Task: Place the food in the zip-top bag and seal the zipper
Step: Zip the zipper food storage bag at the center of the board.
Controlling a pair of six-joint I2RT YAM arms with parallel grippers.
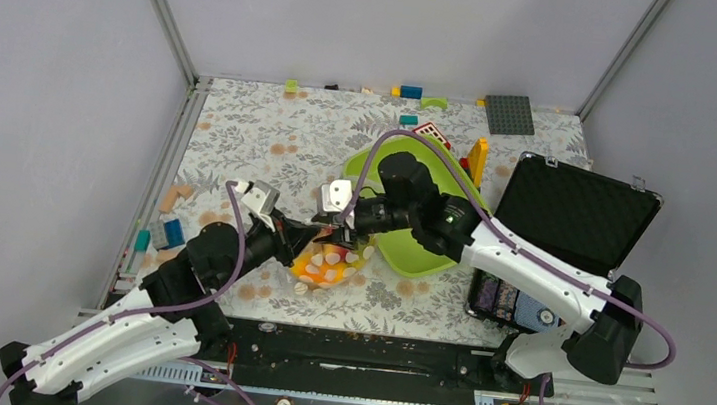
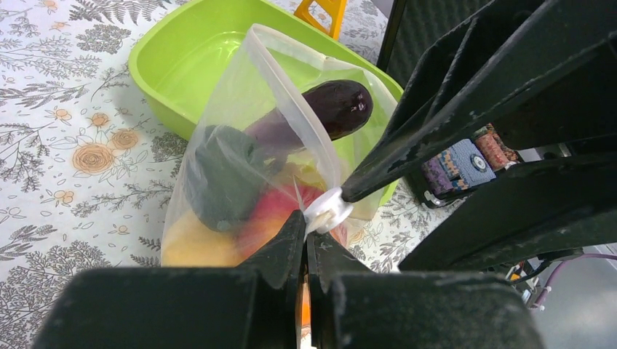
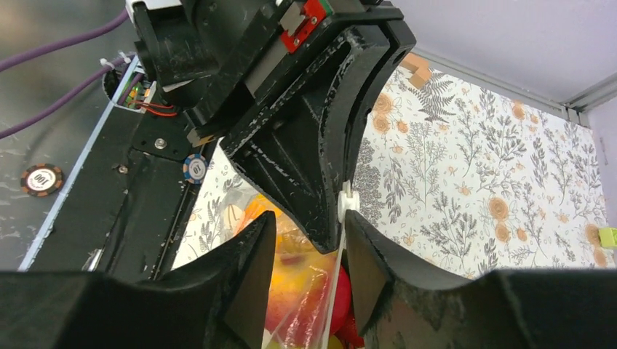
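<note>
Flowered tablecloth (image 1: 270, 143) covers the table, and on it, just beside the green tray (image 2: 182, 65), I see the zip-top bag (image 2: 225, 123) with the food (image 2: 269, 214) inside, the eggplant (image 2: 342, 105) at the mouth. My left gripper (image 2: 304, 236) is closed tight on the zipper (image 2: 327, 209) at its whitish end. My right gripper (image 3: 309, 229) has its jaws apart around the strip.

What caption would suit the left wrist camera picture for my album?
Left pincer pinches the food-filled zip-top bag beside its zipper's white end, eggplant showing through its open mouth.
</note>
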